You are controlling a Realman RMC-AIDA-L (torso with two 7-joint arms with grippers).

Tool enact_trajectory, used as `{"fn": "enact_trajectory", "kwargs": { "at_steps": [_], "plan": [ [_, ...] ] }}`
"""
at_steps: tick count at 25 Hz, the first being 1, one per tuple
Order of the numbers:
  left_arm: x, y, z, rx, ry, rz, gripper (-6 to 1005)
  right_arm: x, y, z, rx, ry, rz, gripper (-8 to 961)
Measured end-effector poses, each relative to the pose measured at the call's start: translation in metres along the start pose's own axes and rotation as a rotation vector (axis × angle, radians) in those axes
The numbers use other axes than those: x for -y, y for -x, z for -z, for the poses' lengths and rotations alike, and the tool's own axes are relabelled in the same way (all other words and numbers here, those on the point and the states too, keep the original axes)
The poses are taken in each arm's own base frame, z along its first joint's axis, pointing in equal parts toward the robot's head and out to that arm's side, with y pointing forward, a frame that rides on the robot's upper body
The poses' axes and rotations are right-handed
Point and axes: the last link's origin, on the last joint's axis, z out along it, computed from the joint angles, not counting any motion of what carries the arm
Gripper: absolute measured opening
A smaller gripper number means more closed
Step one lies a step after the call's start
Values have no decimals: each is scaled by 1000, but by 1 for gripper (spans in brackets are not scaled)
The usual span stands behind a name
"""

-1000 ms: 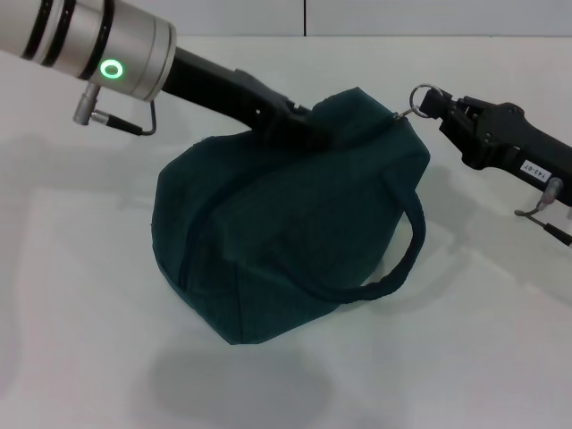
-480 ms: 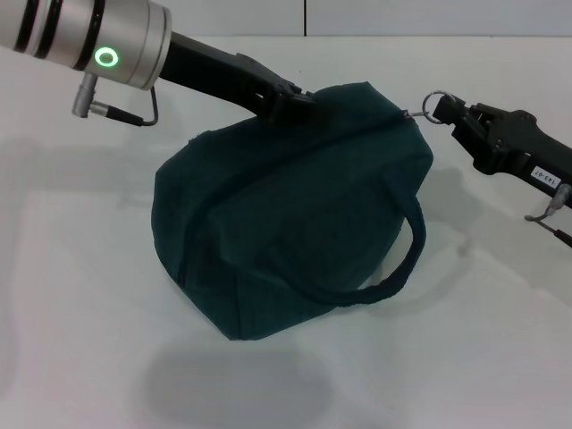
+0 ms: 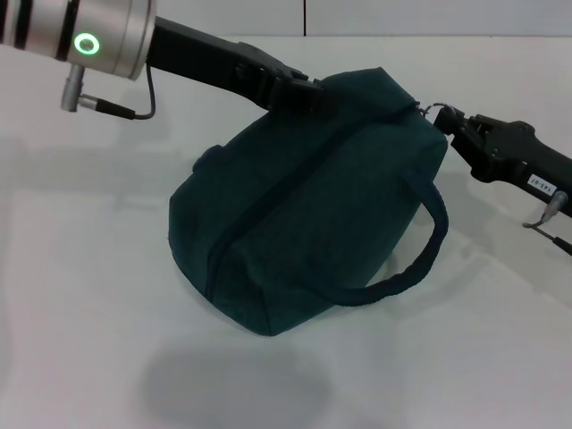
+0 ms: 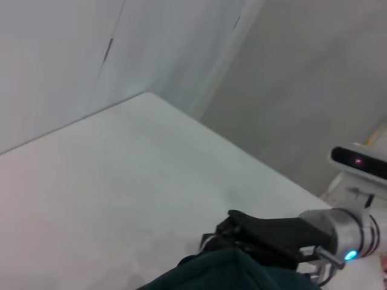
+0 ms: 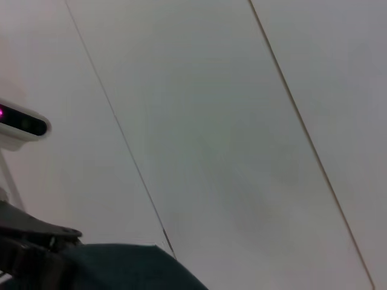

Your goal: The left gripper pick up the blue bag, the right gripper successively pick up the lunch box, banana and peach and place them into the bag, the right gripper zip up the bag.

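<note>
Bag [image 3: 308,197] hanging between jaws: left gripper [image 3: 308,92] clamping top edge, right gripper [image 3: 444,121] pinching zipper ring [image 3: 433,111]. Risk: ring slipping out, fabric jamming zipper.

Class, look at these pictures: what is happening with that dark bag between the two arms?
Both arms are handling the blue bag, which is held tilted above the white table. The left gripper grips the bag's upper edge at the far side. The right gripper is at the bag's other top corner, shut on the silver ring pull of the zipper. The zipper line looks closed, and no lunch box, banana or peach is in sight.
</note>
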Motion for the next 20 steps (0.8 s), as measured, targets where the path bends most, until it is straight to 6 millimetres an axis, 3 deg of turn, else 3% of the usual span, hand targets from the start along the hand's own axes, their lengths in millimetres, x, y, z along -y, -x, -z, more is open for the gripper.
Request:
{"fn": "enact_trajectory", "kwargs": {
  "at_steps": [20],
  "plan": [
    [-2, 11, 7, -1, 32, -4, 180, 0, -16, 0, -75, -22, -13, 120]
  ]
}}
